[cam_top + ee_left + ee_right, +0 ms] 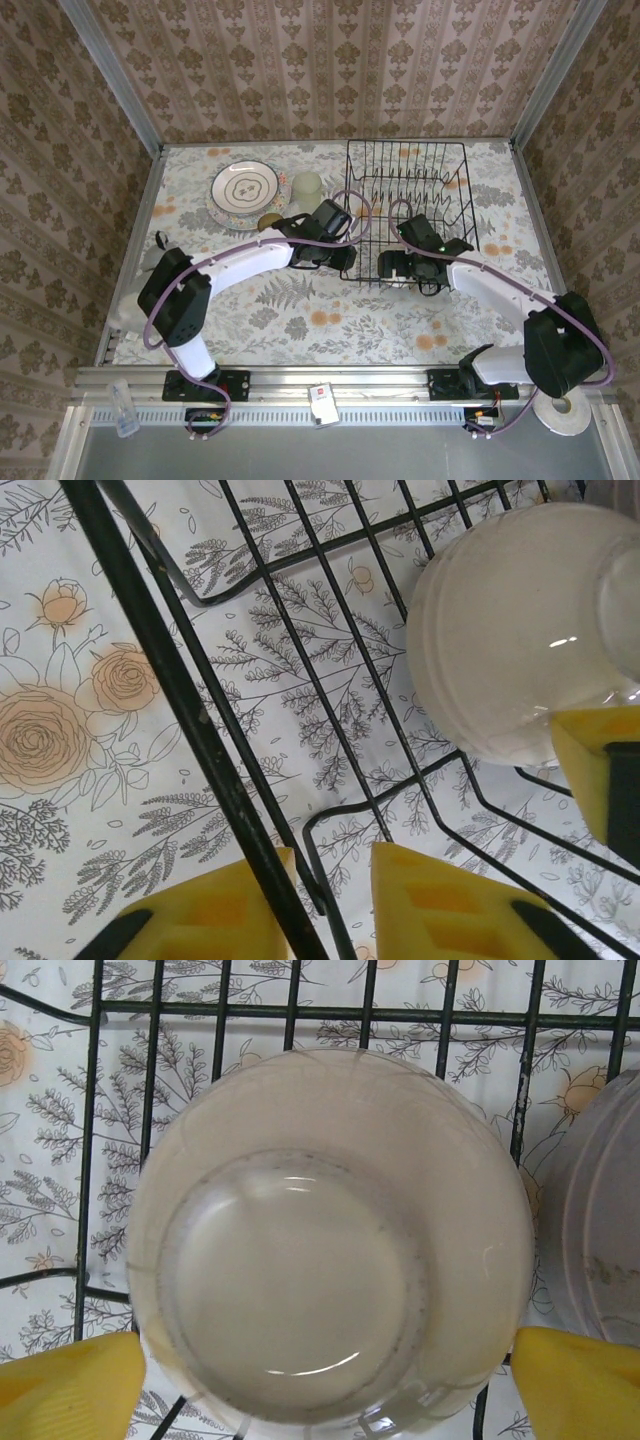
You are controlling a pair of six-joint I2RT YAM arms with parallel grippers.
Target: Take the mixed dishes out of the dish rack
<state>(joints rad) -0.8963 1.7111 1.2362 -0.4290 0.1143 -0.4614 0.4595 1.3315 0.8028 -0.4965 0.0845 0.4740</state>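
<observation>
The black wire dish rack stands at the back right of the table. In it a cream bowl lies upside down, with a lavender bowl just to its right. My right gripper straddles the cream bowl, a yellow finger against each side. My left gripper sits at the rack's near left corner, closed in on its rim wires. The cream bowl lies just beyond it. White plates, a pale green glass and a brown cup stand on the table left of the rack.
Patterned walls close in the table on three sides. Both arms cross the flowered cloth toward the rack's front edge. A tape roll and a small bottle lie by the near rail.
</observation>
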